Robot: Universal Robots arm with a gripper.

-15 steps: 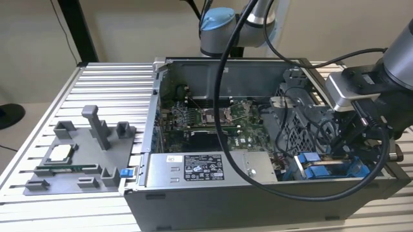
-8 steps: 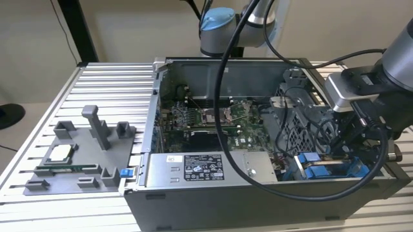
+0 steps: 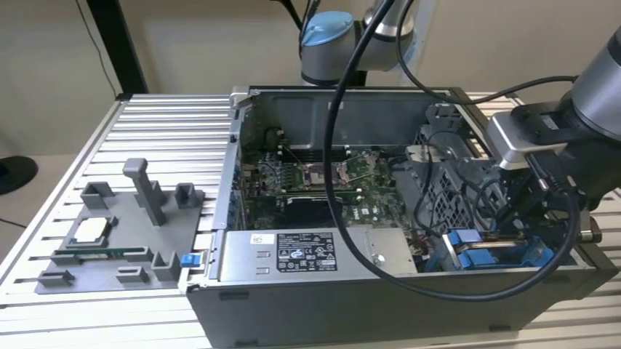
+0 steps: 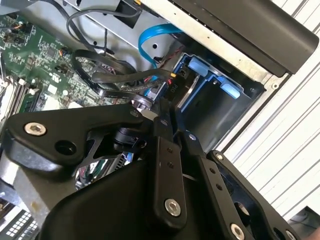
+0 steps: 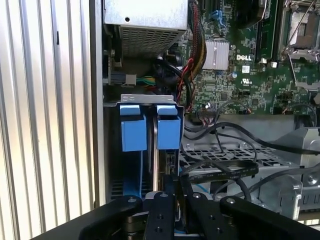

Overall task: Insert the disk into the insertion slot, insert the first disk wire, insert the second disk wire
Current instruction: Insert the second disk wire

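The gripper [image 5: 170, 197] sat low centre in the first wrist view, its fingers closed together on a dark wire end at the rear edge of the disk [image 5: 161, 135]; the disk stood edgewise in the insertion slot [image 5: 114, 165], directly ahead, long axis running away from the claw.

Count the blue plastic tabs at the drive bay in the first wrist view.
2: left blue plastic tab and right blue plastic tab, side by side under the grey metal bracket. Others may be hidden.
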